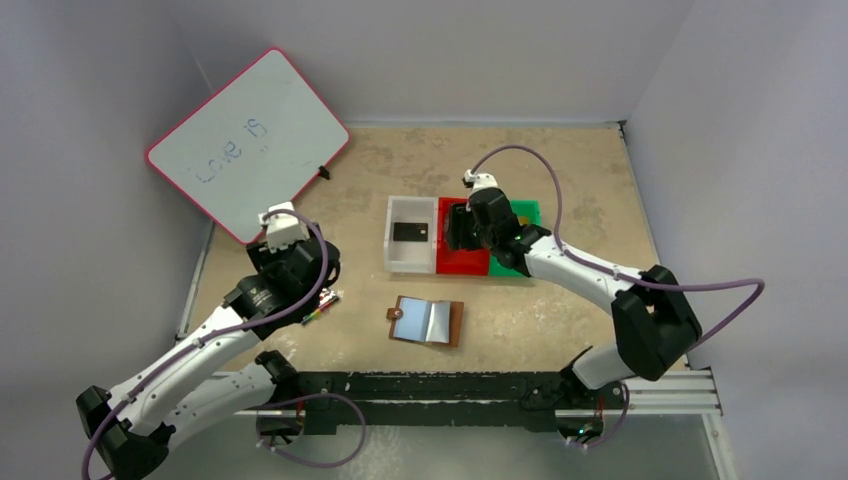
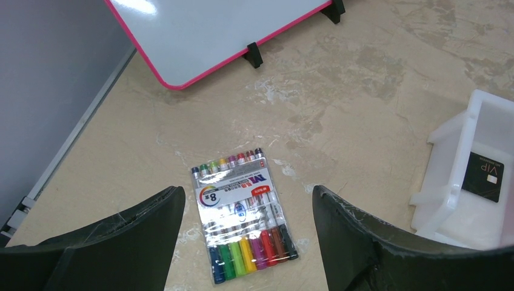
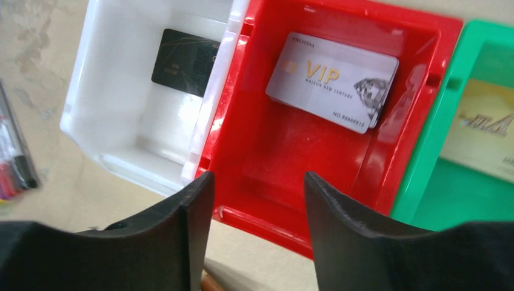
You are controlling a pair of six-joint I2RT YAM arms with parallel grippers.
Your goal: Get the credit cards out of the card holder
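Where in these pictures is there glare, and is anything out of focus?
Top external view: the clear sleeves of the card holder shine white-blue, hiding what is under them. Left wrist view: glare streaks on the wrap of the marker pack and a bright spot on the whiteboard. Right wrist view: the silver card is sharp; the gold card at the edge looks soft.

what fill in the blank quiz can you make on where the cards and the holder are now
The black card lies in the ____ bin.
The silvery VIP card lies in the ____ bin.
The gold card lies in the ____ bin.
The card holder lies ____, shiny sleeves up.
Missing words: white, red, green, open.
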